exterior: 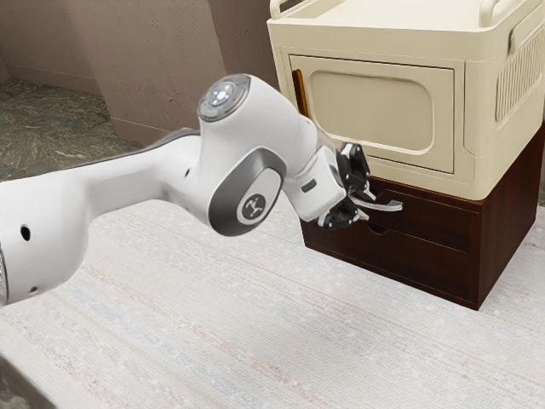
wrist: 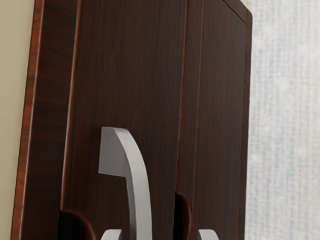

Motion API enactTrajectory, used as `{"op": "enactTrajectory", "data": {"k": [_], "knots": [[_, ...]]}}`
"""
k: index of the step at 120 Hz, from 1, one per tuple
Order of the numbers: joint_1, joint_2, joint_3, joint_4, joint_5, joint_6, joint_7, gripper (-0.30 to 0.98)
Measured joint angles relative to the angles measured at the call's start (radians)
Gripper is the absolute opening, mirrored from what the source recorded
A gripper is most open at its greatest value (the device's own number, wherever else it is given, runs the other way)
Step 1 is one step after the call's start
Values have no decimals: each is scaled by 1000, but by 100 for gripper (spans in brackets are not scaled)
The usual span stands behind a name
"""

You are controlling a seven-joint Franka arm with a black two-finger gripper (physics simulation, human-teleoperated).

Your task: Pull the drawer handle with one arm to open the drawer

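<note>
The dark reddish-brown wooden chest stands on the pale, streaked desk. It has an upper drawer and a lower drawer, both shut, their insides hidden. On top of the chest sits a cream cabinet, its framed front door closed over whatever it holds; an orange-brown strip runs down one edge of that door.

The handle is on the upper drawer's front. It is a smooth, light grey bar, bowed outward, with a flat, squared end meeting the dark wood. Rounded notches are cut into the top edges of both drawer fronts.

The claw is open at the handle, its fingertips on either side of the bar, which runs nearer one than the other.
</note>
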Motion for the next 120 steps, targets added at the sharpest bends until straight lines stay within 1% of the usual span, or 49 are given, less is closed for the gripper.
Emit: {"op": "enactTrajectory", "data": {"k": [92, 120], "knots": [[0, 2, 0, -14, -2, 4, -5, 12], [0, -1, 1, -19, -2, 3, -6, 9]]}}
